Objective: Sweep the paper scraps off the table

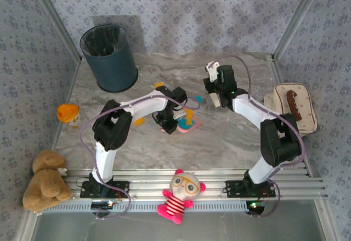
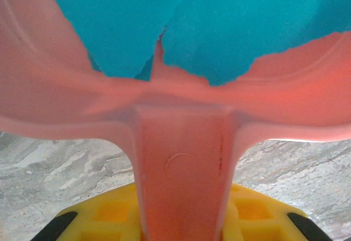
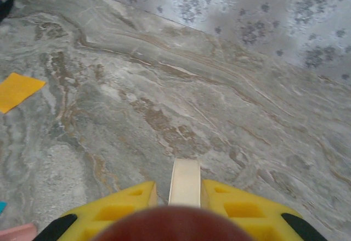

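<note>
So, partway imo: left gripper [image 1: 169, 121] pinches pink dustpan [image 2: 49, 87] handle, cyan paper scraps [image 2: 109, 21] inside; right gripper [image 1: 215, 91] clamps a cream handle [image 3: 185, 180]. Few orange scraps [image 1: 159, 85] left on the table [image 1: 230, 142], mid/far.

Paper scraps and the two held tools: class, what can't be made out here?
Paper scraps, top view: too small to count; left arm covers some table.
Dustpan, left wrist view: front lip cut off by top edge.
Cream handle, right wrist view: lower end hidden by a brown blur.
</note>
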Available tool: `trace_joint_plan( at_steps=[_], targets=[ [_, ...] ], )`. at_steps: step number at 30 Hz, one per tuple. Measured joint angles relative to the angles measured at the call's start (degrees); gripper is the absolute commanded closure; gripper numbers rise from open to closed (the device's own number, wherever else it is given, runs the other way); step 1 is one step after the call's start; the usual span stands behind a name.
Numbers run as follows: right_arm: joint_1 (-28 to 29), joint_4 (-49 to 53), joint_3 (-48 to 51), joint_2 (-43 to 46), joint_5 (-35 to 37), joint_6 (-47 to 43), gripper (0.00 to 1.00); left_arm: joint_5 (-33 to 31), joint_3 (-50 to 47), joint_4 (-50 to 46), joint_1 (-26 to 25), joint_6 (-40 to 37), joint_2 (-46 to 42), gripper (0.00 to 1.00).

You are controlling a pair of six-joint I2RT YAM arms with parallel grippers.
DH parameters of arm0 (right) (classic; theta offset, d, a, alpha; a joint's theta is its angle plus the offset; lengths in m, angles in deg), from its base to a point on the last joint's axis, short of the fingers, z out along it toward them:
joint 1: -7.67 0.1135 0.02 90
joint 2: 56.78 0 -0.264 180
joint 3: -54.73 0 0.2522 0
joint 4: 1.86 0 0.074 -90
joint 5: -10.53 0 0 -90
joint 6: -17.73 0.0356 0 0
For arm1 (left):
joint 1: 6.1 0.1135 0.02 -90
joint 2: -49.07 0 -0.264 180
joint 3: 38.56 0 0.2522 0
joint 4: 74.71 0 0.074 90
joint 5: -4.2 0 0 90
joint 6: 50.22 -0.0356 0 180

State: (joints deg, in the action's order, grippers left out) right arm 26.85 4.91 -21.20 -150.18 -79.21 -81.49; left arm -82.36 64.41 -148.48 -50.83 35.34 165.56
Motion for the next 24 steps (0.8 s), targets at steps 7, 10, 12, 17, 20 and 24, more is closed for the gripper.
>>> trace_joint_plan(
  at_steps=[7,10,12,17,20,24],
  targets=[
    [0.68,1.42,-1.81,-1.29,-7.32,-3.39,1.00,0.00,0.00,0.00,0.13,0.04,0.00,1.00],
    [1.44,2.27,-1.95,-1.31,-9.79,-4.72,1.00,0.04,0.00,0.00,0.13,0.04,0.00,1.00],
    [2.05,2.93,-1.97,-1.31,-10.91,-5.77,1.00,0.13,0.00,-0.02,0.13,0.04,0.00,1.00],
    [4.20,6.19,-2.56,-1.31,-11.82,-9.01,1.00,0.15,0.00,-0.02,0.13,0.07,0.00,1.00],
    [5.40,7.96,-2.58,-1.07,-12.13,-10.36,1.00,0.13,0.00,0.00,0.13,0.11,0.00,1.00],
    [6.43,9.49,-2.10,0.26,-13.22,-10.82,1.00,0.15,0.00,-0.02,0.13,0.46,0.00,1.00]
  ],
)
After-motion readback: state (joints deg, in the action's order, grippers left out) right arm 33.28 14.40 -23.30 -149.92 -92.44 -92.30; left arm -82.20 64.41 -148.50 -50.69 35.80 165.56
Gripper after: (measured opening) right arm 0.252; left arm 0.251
